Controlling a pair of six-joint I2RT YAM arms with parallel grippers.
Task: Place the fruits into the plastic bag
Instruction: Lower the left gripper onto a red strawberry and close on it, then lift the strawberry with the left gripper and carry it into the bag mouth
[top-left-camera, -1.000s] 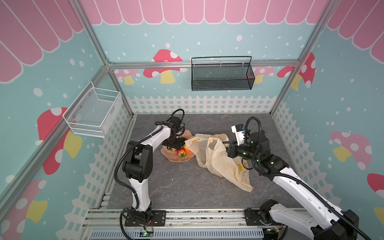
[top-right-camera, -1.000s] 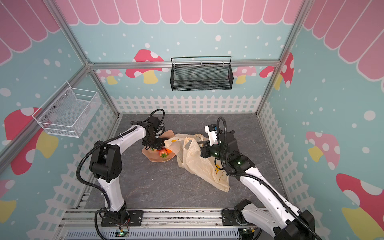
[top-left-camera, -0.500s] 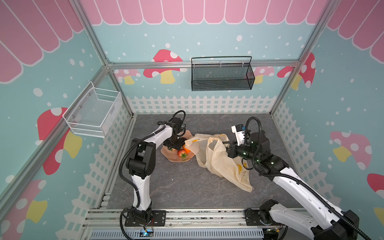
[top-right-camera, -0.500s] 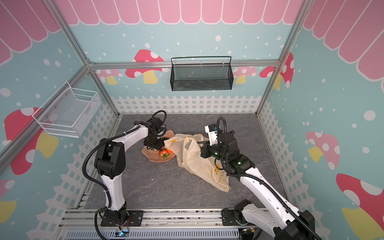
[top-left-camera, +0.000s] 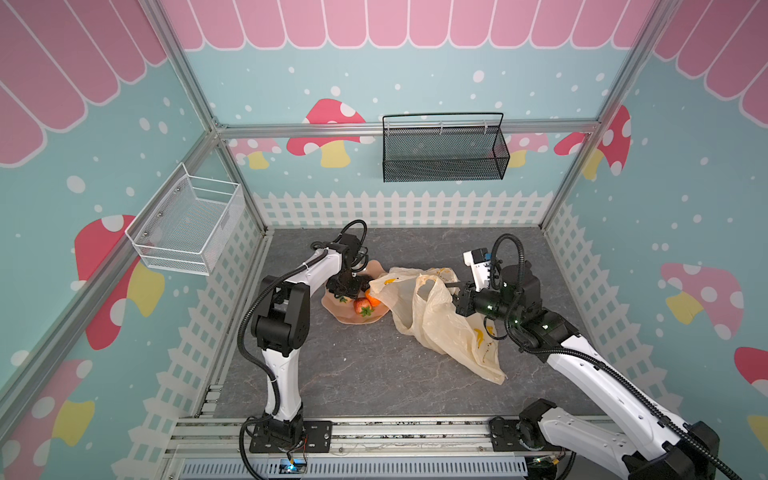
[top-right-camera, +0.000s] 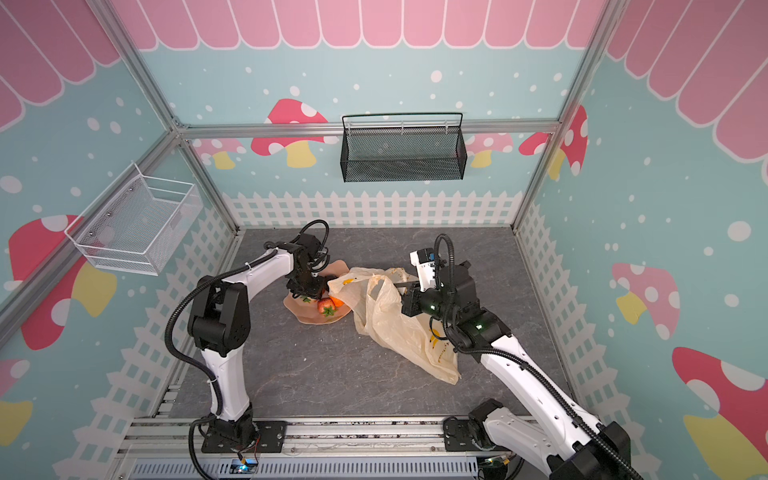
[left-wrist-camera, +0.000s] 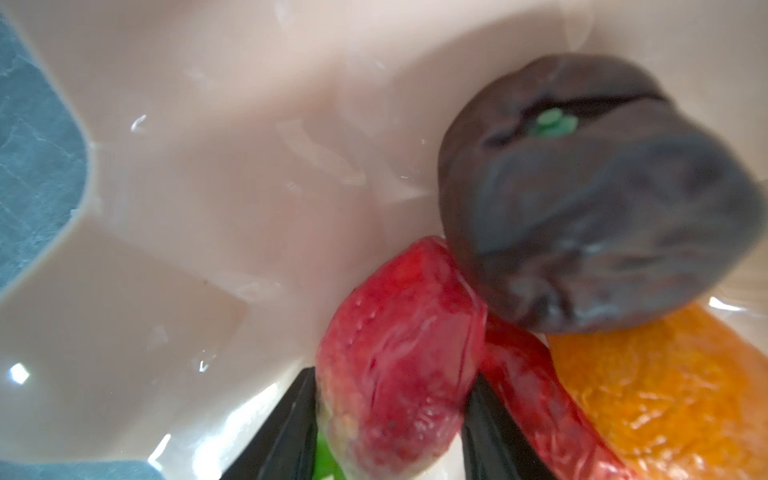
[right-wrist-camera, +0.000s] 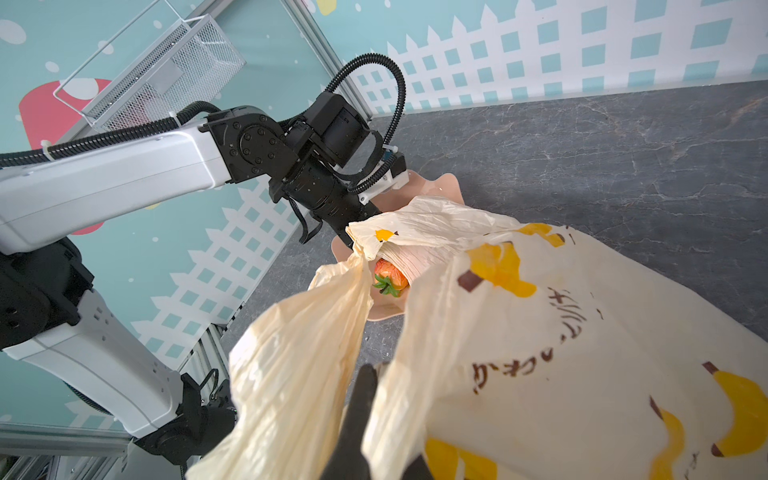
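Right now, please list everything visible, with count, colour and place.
plastic bag: one, cream with banana prints, lying mid-table
dish: one, pink, left of the bag
strawberries: two, red, in the dish
orange: one, orange, in the dish
dark fruit: one, purple-brown, in the dish
black basket: one, black, back wall
white basket: one, white, left wall
left tool: one, black, in the dish, gripping a strawberry
right tool: one, black, shut on the bag's edge

Bright even light, blurred left-wrist close-up
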